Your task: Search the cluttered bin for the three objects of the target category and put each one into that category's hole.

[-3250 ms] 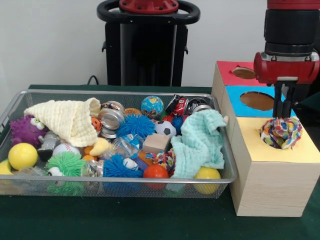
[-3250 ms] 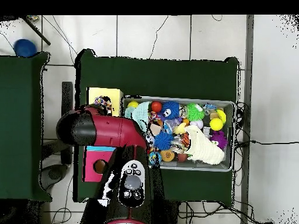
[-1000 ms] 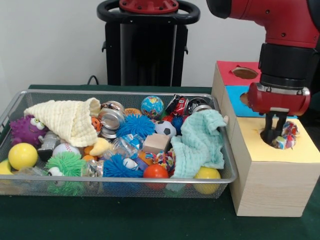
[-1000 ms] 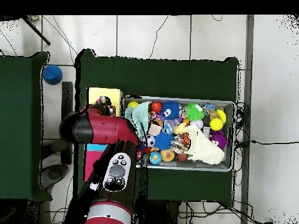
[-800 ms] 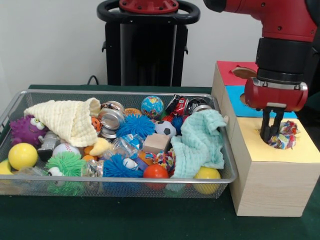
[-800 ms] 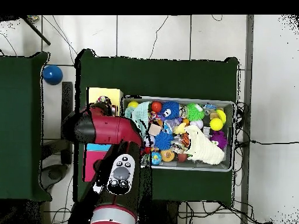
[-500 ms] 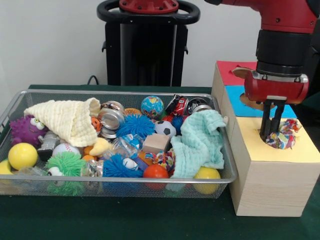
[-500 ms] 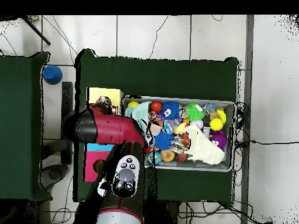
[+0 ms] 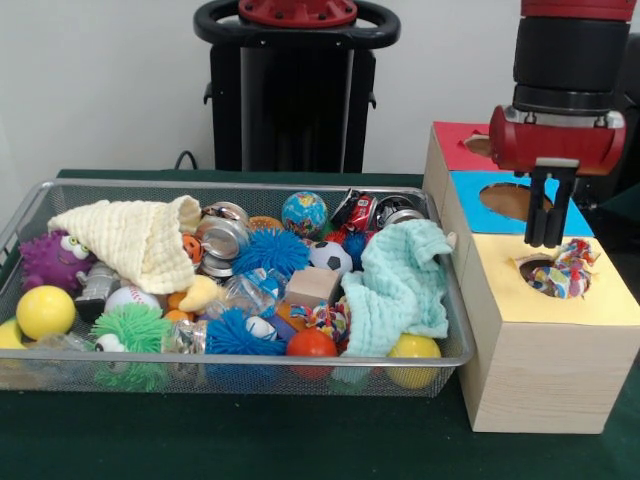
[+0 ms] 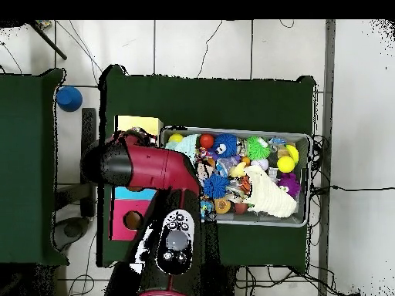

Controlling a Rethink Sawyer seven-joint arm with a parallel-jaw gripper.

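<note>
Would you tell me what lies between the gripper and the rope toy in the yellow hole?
Nothing: in the front view the gripper hangs just above the rope toy, and the short stretch between them is bare.

Claw (image 9: pixel 548 240) risen clear; rope toy (image 9: pixel 562 270) now sunk in yellow hole.

The multicoloured rope toy (image 9: pixel 562 272) sits in the yellow box panel (image 9: pixel 590 300), adjoining blue (image 9: pixel 470 195) and red (image 9: pixel 455 145) panels; the mint cloth (image 9: pixel 400 285) and cream cloth (image 9: pixel 135 240) occupy the silver mesh bin (image 9: pixel 240 372).
</note>
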